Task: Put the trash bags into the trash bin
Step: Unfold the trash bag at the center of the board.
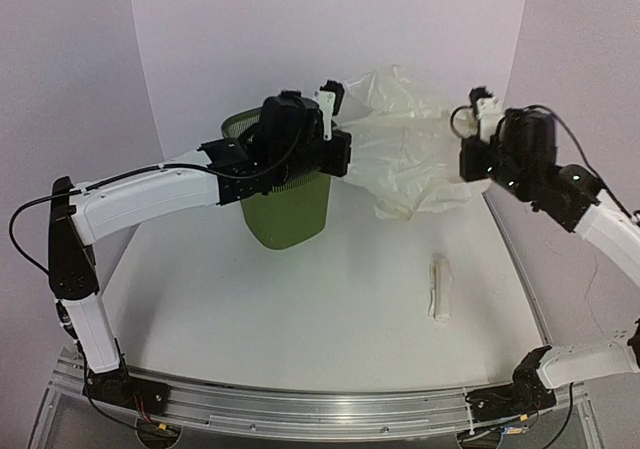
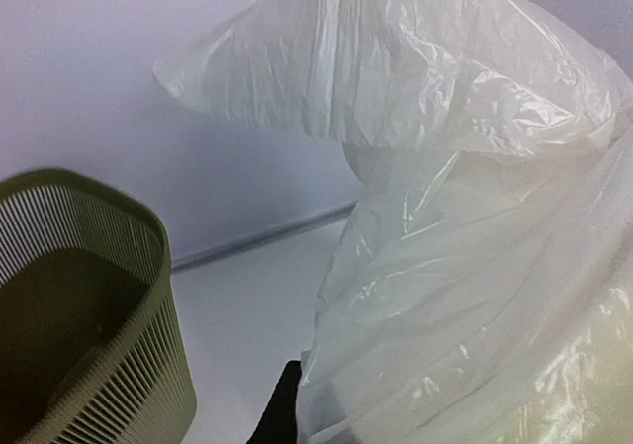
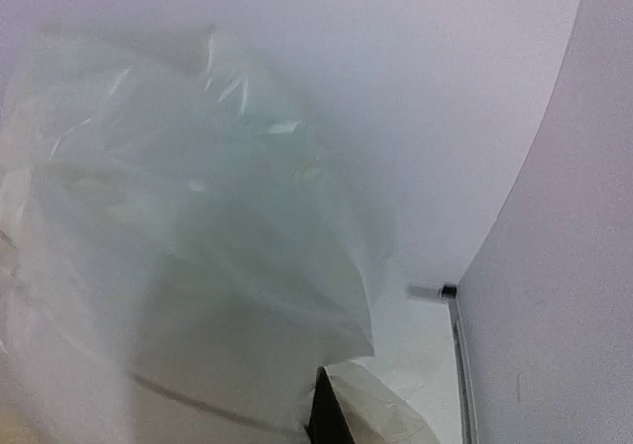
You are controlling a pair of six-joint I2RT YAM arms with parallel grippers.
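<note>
Top view, near to far. At the near edge, a metal rail (image 1: 330,404) carries the bases of the left arm (image 1: 150,194) and the right arm (image 1: 560,184). On the white worktop (image 1: 300,319), a small rolled white bag (image 1: 440,289) lies lengthwise at about 4 o'clock from the trash bin (image 1: 290,209). The bin stands upright, left of centre and open at the top; the left arm's wrist hangs over its rim. The trash bag (image 1: 410,159), a crinkled translucent sheet, is outside the bin at its 2 to 3 o'clock, spread in the air between the two arms, with its lowest fold hanging above the worktop.

The left jaws are clenched on the bag's 9 o'clock edge, just beside the bin's rim. The right jaws are clenched on its 3 o'clock edge. In each wrist view the film hides most of the jaws, leaving one dark finger (image 2: 280,409) showing at the bottom of the picture. Behind everything rises a plain pale backdrop (image 1: 200,39).
</note>
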